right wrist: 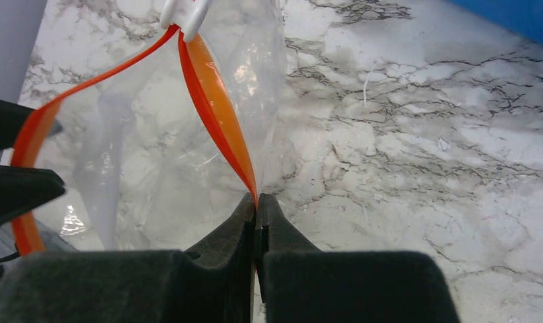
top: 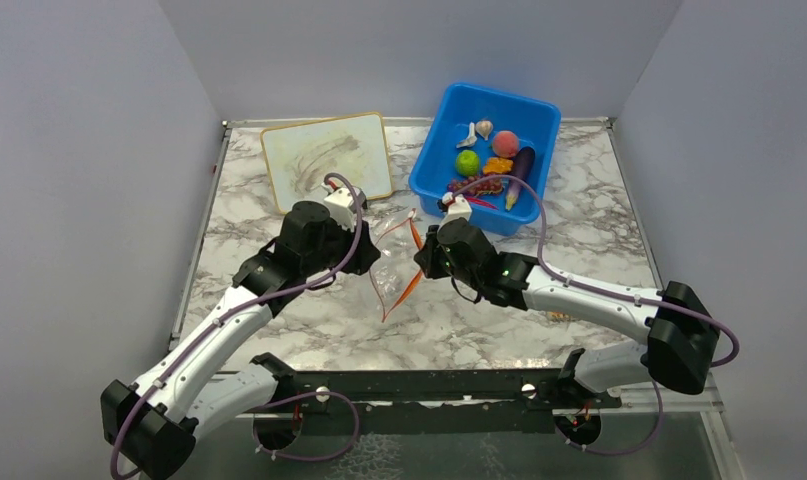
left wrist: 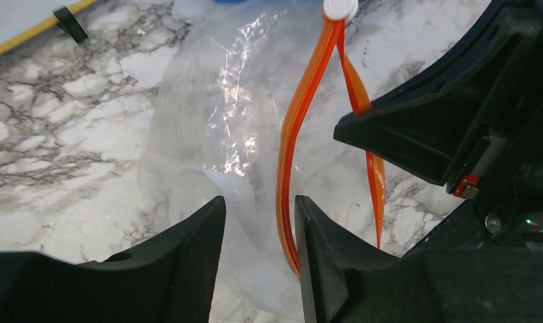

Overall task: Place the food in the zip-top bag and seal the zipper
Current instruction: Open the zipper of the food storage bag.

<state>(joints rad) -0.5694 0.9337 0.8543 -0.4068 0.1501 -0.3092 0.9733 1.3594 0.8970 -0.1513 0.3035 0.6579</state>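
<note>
Zip-top bag (top: 381, 262) hangs mid-table above the marble table (top: 579, 240) between the two grippers, well apart from the food. At far left lies a yellow-framed board (top: 327, 160). Next comes the left gripper (top: 364, 252), its fingers (left wrist: 194, 249) standing narrowly apart with the clear film and one run of the orange-red zipper (left wrist: 292, 141) passing loosely between them. The zipper's two strips are parted and meet at a white slider (left wrist: 340, 8). The right gripper (right wrist: 256, 202) has its fingers pressed together on the other strip, pinching it. At far right, the blue bin (top: 539, 110) holds the lime (top: 467, 162), peach (top: 505, 143), eggplant (top: 520, 165), grape bunch (top: 474, 186), orange piece (top: 497, 165), garlic (top: 484, 127) and chili (top: 479, 201).
</note>
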